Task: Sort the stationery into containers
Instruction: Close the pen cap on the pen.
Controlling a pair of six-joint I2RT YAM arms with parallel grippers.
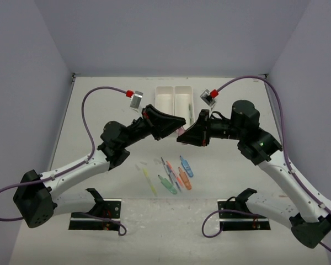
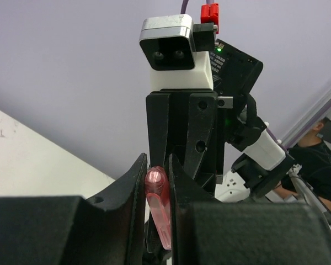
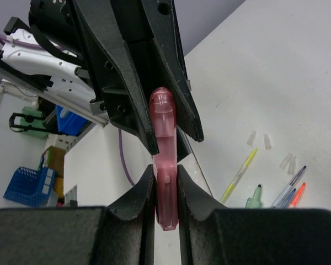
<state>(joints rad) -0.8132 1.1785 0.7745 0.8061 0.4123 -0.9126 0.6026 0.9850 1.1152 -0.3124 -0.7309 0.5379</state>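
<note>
A pink piece [image 3: 161, 118] is held in the air between both arms, just at 6 o'clock of the tray [image 1: 175, 93] in the top view. One end is pinched by the left gripper [image 2: 157, 164] and the other by the right gripper [image 3: 165, 171], each set of fingers pressed onto the piece from two sides, with the two tips almost touching. The other pens [image 1: 174, 174] are seen loose on the table [image 1: 237, 176] at 6 o'clock of the meeting point, well apart from the tray. The step is judged to be a handover, or a cap being pulled; which one cannot be told. Either way, one grip should be held firm while the other is eased, and any pull should be made along the piece's own axis so that it is not twisted out or dropped. Once a single grip is secure, the piece should be carried toward 12 o'clock, turned parallel to the long compartments, lowered close to the floor of one, and only then released.
</note>
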